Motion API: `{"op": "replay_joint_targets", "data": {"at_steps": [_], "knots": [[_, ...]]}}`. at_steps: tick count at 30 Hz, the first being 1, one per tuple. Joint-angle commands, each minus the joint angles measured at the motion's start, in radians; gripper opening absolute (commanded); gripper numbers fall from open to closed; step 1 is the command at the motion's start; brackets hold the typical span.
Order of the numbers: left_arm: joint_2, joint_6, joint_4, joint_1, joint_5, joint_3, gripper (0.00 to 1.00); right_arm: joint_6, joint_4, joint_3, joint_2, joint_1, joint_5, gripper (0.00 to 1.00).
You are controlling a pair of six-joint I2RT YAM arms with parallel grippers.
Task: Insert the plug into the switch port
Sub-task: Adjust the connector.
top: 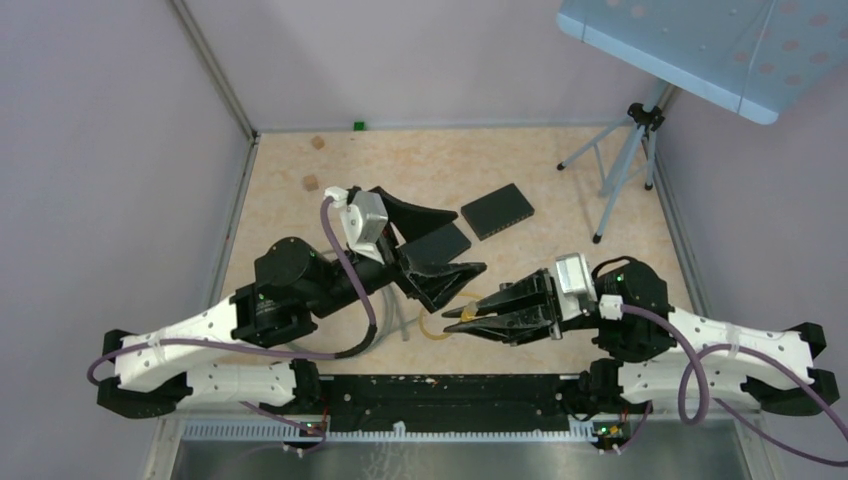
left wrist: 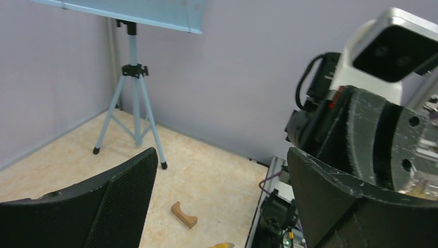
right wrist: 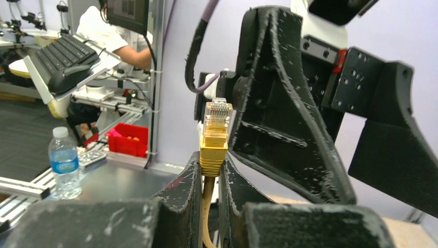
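The right hand (right wrist: 210, 165) is clenched on the yellow boot of the plug (right wrist: 216, 116), clear tip jutting past its fingertips (right wrist: 188, 178), held off the bench (top: 300, 230); the left hand (left wrist: 222, 155) gapes released, empty; the plug looks light and stiff, latch fragile, cable (right wrist: 206, 201) limp; grip the boot, never the tip.
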Motion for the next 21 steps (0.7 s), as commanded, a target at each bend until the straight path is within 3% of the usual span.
{"op": "replay_joint_targets", "data": {"at_steps": [1,7,13,21], "knots": [[-0.002,0.034,0.012,0.003,0.193,0.008,0.99,0.091,-0.023,0.073,0.02,0.01,-0.014,0.0],[0.003,0.044,0.029,0.003,0.27,0.007,0.99,0.1,-0.061,0.095,0.048,0.01,0.0,0.0],[-0.023,0.055,0.038,0.003,0.258,-0.009,0.99,0.094,-0.092,0.097,0.037,0.01,0.027,0.0],[-0.213,0.141,0.066,0.003,0.244,-0.095,0.99,-0.088,-0.408,0.138,-0.025,0.011,-0.008,0.0]]}}
